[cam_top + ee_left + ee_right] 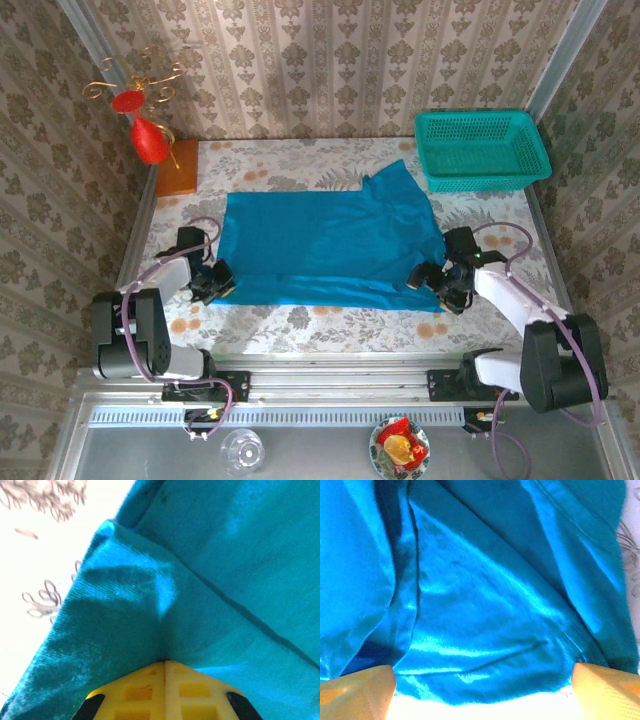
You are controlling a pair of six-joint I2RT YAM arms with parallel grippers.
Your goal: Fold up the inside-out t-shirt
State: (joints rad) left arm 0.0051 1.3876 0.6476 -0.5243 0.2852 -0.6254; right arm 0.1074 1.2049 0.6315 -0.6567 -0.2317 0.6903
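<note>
Wallpapered booth, patterned walls on three sides, floral worktop (pixel 330 325) below. On it the inside-out t-shirt (pixel 325 240) lies spread mid-worktop, mostly flat, with its long side parallel to the near edge. Its far-right part peaks up just beside the teal mesh basket (pixel 482 150) in the far right corner; can't tell if they touch. A crease runs along the shirt close to its near hem, which looks like a layer doubled over there.

At the shirt's near-left corner sits the left claw (pixel 214 283), low on the worktop. Wrist view shows its yellow fingers (pixel 145 692) pressed together with no gap, and blue cloth pinched at the tip and tenting up from it. So it's clamped on that shirt corner. My read is that it's about to let go of the corner.

At the near-right corner sits the right claw (pixel 443 285). Wrist view shows its fingers (pixel 355 695) far apart at either side, with loose wrinkled cloth between them and the hem just ahead over bare worktop. It's wide open and gripping nothing. Straddling the hem suggests it's lined up on that corner, mirroring the left.

Judgement: the fold is at an early stage, and the shirt isn't squared into a packet yet. The one-sided hold is the risk, because if the left arm pulls alone the shirt skews or drags toward the left edge. The cloth looks thin and limp, so any pinch needs to catch both layers.

A brown wooden block (pixel 177 166) sits in the far left corner, well apart from the shirt and not in play.
</note>
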